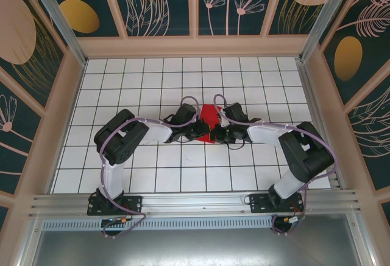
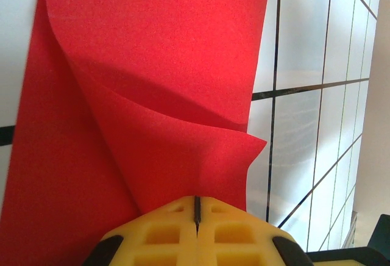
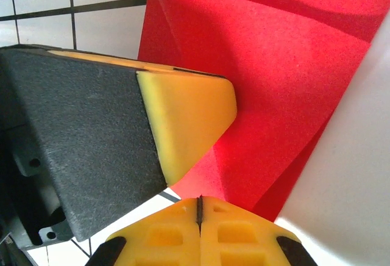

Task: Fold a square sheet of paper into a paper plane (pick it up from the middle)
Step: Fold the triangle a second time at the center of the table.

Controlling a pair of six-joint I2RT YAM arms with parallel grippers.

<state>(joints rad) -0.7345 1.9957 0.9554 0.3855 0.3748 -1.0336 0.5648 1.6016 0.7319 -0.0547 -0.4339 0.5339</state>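
The square sheet of paper (image 1: 208, 116) is bright red and sits at the middle of the tiled table, between the two gripper heads. In the left wrist view the red sheet (image 2: 152, 64) curls up in a soft bend and runs into the seam of my left gripper (image 2: 197, 200), whose yellow jaws are shut on it. My right gripper (image 3: 199, 199) is also shut, pinching a corner of the red sheet (image 3: 274, 83). The left gripper's yellow-padded finger (image 3: 189, 119) lies close beside it, over the paper. From above, the left gripper (image 1: 198, 133) and right gripper (image 1: 220, 135) almost touch.
The white grid-tiled table (image 1: 152, 77) is walled by a beige frame with patterned panels. A metal rail (image 1: 195, 202) runs along the near edge at the arm bases. Bare tiles lie behind and to both sides of the arms.
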